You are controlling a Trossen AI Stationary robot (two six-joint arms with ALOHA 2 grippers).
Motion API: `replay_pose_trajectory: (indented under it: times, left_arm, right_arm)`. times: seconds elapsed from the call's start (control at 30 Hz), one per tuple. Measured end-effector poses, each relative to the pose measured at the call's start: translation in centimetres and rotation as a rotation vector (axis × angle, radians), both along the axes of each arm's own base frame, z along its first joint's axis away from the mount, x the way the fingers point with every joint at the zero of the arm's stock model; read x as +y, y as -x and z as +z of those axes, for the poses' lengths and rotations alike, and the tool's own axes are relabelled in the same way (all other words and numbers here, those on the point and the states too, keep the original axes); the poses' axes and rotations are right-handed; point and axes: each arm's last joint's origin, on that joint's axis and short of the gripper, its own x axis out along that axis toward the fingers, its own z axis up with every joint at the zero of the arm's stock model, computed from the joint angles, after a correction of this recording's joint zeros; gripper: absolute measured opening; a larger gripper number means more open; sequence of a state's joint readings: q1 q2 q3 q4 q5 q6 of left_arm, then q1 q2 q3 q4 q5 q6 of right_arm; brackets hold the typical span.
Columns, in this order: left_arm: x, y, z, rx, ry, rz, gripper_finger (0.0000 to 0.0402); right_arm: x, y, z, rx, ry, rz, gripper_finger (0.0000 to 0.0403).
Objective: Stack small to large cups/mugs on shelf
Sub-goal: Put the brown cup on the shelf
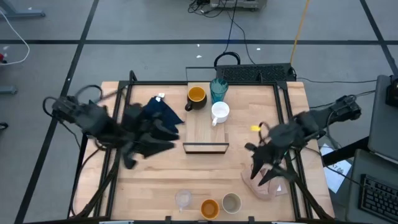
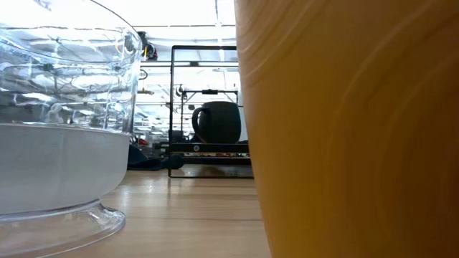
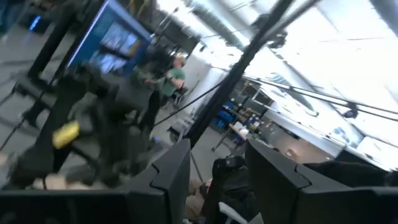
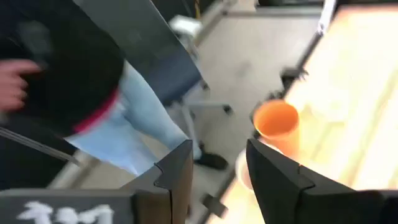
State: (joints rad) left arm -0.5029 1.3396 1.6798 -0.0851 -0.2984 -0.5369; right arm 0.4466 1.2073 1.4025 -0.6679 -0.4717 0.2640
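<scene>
dark left arm sits over the table's left side in the high view, its left gripper point(image 1: 163, 144) just beside the dark navy cloth point(image 1: 163, 112); in its wrist view the fingers point(image 3: 171, 171) stand a narrow way apart w/ nothing between them. can't tell from above whether it touches the cloth.

centre: the shelf point(image 1: 205, 124), a light-wood board w/ dark front edge, runs from table's far edge toward the middle. on it, black mug w/ yellow-orange inside point(image 1: 196, 97) at far left, teal ribbed tumbler point(image 1: 218, 90) just beside it to the right, white mug point(image 1: 220, 113) nearer the front, close to the tumbler. low view shows the black mug on the shelf in the distance.

near edge, l to r: small clear glass point(image 1: 183, 199), small orange cup point(image 1: 209, 208), small grey-beige cup point(image 1: 231, 202), all in a row, close together, well apart from the shelf. low view is filled by the glass and the orange cup right at the lens.

right: right gripper point(image 1: 258, 172) hangs over the pink-beige cloth point(image 1: 268, 185) at the table's right-front; fingers point(image 4: 177, 168) narrowly parted, holding nothing. its wrist view looks past them to the orange cup and a person beyond the table.
</scene>
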Motion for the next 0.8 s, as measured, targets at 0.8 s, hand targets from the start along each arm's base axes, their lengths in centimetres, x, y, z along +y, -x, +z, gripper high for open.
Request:
replay_pose_trajectory:
  times: [0.8]
  left_arm:
    - [2.4, 5.3, 2.0, -0.051, -0.114, 0.03, 0.0154]
  right_arm:
    - [8.6, -2.9, -11.0, 0.148, 0.638, 0.224, 0.0139]
